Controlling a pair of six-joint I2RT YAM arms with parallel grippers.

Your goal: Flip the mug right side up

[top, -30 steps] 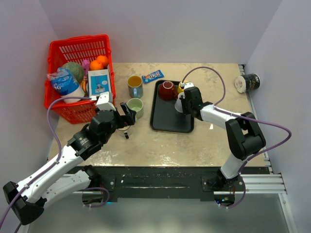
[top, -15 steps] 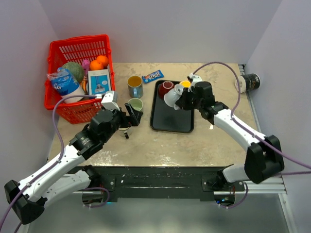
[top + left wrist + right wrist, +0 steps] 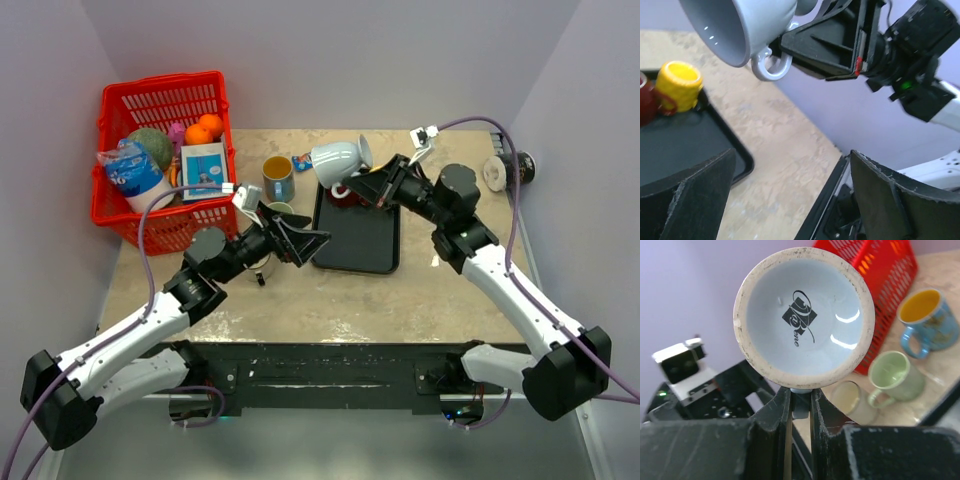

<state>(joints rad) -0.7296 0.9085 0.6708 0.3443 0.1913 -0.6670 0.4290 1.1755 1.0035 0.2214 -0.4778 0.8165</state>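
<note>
Your tabletop (image 3: 330, 300) is beige marbled stone, closed in by pale lilac walls. The white mug (image 3: 338, 160) hangs in the air near the middle of the far edge, above the far end of the black tray (image 3: 355, 250). It lies on its side, with its mouth toward the left edge, its base toward the right arm and its handle (image 3: 771, 67) underneath. The right gripper (image 3: 352, 184) is clamped on that handle. In the right wrist view its fingers (image 3: 777, 412) pinch it just below the mug's base, where you can see a dark logo.

On the tray's far end, under the lifted mug, stand a red mug (image 3: 649, 105) and a yellow cup (image 3: 679, 85), touching each other.

The left gripper (image 3: 300, 243) holds nothing. Its jaws are spread wide over the tray's left rim, pointing about level to the right, apart from the mug.

Left of the tray stand a blue mug (image 3: 278, 176) with a yellow inside, a green mug (image 3: 895, 375) and a pale mug (image 3: 852, 401), all upright. The red basket (image 3: 150, 100) fills the far left corner. A dark tin (image 3: 515, 170) lies at the far right corner.
</note>
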